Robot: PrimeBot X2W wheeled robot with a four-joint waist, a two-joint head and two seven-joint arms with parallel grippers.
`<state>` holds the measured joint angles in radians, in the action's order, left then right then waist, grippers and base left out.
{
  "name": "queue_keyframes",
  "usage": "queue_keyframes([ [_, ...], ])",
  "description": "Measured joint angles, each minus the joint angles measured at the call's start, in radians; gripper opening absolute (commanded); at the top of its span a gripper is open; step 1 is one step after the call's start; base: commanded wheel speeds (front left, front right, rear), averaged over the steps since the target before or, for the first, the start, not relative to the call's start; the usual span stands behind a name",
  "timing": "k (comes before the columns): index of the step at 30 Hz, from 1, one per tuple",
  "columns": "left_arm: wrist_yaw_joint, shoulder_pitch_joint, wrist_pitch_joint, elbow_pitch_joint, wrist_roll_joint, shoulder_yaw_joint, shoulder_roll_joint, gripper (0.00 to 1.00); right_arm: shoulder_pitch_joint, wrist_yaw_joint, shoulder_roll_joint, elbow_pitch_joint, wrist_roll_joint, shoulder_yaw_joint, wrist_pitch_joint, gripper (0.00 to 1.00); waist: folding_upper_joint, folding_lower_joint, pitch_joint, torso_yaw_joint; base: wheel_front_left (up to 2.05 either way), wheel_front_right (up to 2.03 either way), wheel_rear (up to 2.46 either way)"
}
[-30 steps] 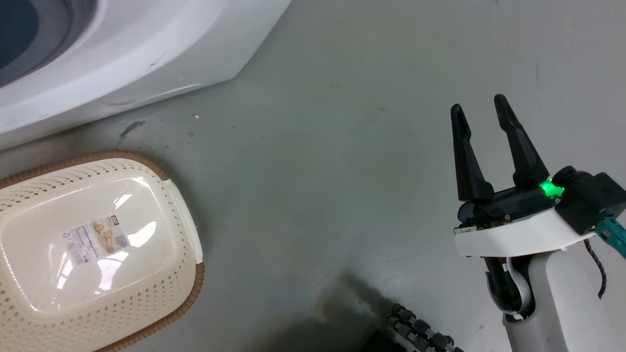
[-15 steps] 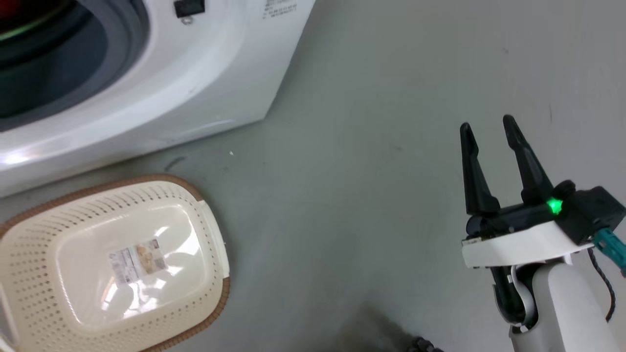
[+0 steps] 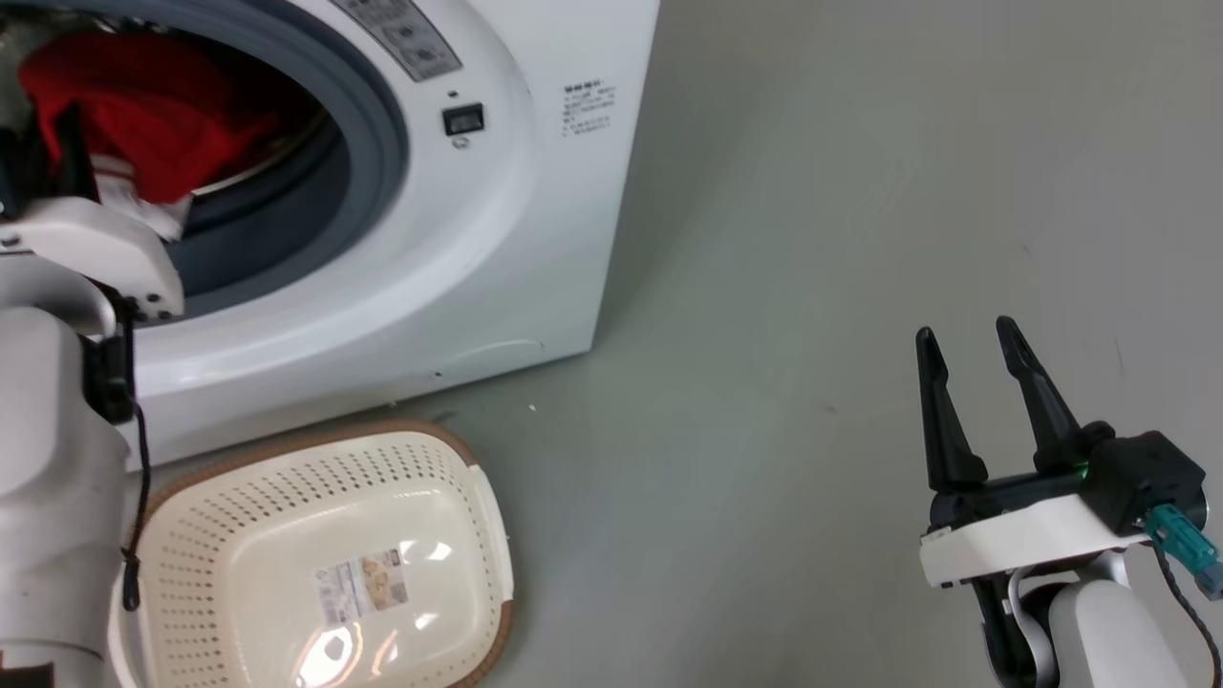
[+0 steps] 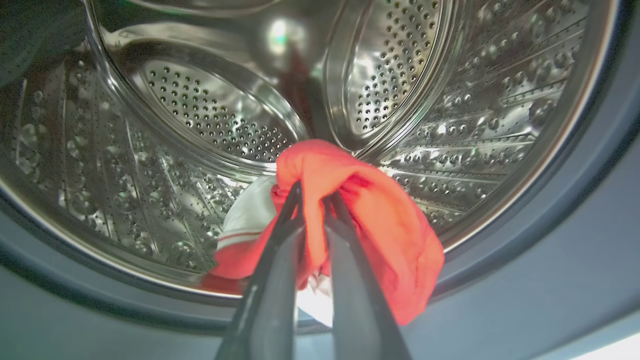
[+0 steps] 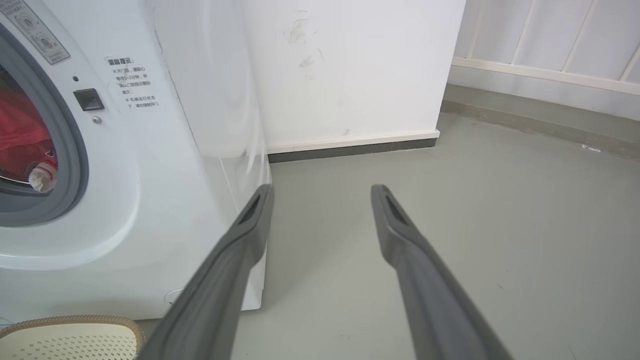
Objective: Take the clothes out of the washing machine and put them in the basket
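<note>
The head camera has swung upward over the last second, so the shift across its picture is the camera's and not the things'. The washer's (image 3: 535, 239) porthole, cut off before, now shows with the red clothes (image 3: 143, 115) inside it. The pale left forearm (image 3: 48, 459) has come into view at the left edge, reaching toward the opening. In the left wrist view the left gripper (image 4: 314, 192) is clenched on a fold of the clothes, with red cloth bunched between and over its fingers and a white striped panel hanging beside them. The bundle sits at the front lip of the steel drum (image 4: 200, 115), whose visible walls are otherwise bare. This suggests the pull-out is under way and the drop not yet done. The basket (image 3: 382, 427) stands on the floor (image 3: 764, 287) just in front of the washer, below the porthole, holding nothing but a label (image 3: 361, 580) on its bottom. The right gripper (image 3: 963, 332) hovers released over the floor, well apart from both.
</note>
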<state>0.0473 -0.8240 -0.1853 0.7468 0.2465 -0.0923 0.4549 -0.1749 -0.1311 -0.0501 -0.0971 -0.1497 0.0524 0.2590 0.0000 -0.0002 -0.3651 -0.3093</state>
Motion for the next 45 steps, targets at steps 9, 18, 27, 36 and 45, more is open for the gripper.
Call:
queue_keyframes([
  [9,-0.014,0.108,-0.061,-0.086,0.022,-0.014,-0.053,0.0,0.059,0.0,0.0,0.026,0.024,-0.036,-0.041,1.0,0.0,-0.0001,0.119,0.058,0.0,0.0,0.0],
  [18,0.019,0.222,-0.053,-0.317,0.029,-0.031,-0.091,0.0,0.098,0.0,0.0,0.07,0.035,-0.069,-0.075,1.0,0.0,-0.0001,0.17,0.127,0.0,0.0,0.0],
  [27,0.085,0.414,0.038,-0.661,0.029,-0.046,-0.099,0.0,0.12,0.0,0.0,0.102,0.048,-0.082,-0.102,1.0,0.0,0.0,0.194,0.18,0.0,0.0,0.0],
  [36,0.177,0.687,0.099,-0.932,0.031,-0.049,-0.129,0.0,0.142,0.0,0.0,0.132,0.065,-0.095,-0.129,1.0,0.0,0.0001,0.207,0.221,0.0,0.0,0.0],
  [45,0.199,0.861,0.164,-0.941,0.058,-0.095,-0.156,0.0,0.157,0.0,0.0,0.167,0.081,-0.102,-0.159,1.0,0.0,0.0001,0.21,0.263,0.0,0.0,0.0],
])
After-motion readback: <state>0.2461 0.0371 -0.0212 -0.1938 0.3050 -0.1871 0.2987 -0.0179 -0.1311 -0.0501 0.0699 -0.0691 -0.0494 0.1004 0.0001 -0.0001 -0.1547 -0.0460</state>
